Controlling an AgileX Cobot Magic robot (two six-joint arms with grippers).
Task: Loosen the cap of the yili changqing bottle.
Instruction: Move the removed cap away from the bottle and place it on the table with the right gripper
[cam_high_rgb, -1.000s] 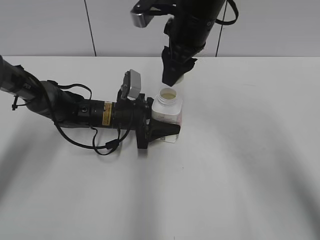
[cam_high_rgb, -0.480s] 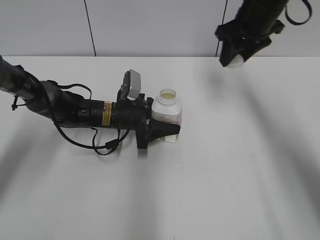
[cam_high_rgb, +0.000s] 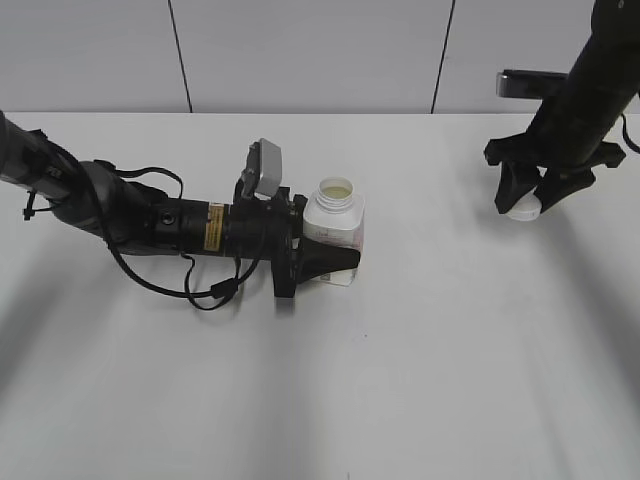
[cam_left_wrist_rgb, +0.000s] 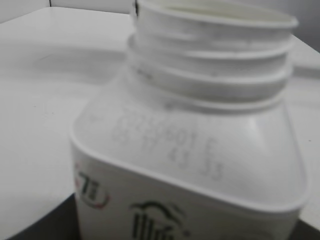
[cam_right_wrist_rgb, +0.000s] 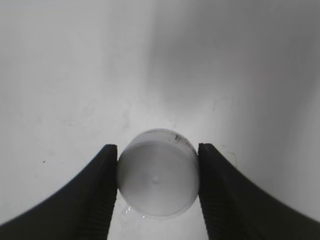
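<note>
Cap (cam_right_wrist_rgb: 158, 180) pinched between right gripper (cam_high_rgb: 528, 197) jaws, low over the table (cam_high_rgb: 420, 380); liable to roll if released tilted. Open bottle (cam_high_rgb: 334, 229) clamped by left gripper (cam_high_rgb: 325, 262); liable to tip and spill if released abruptly.

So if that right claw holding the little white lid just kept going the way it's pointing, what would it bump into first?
Most likely the bare table. The right gripper points down with the cap pinched between its fingers, and nothing else shows beneath it. How far above the table it hangs is hard to tell.
</note>
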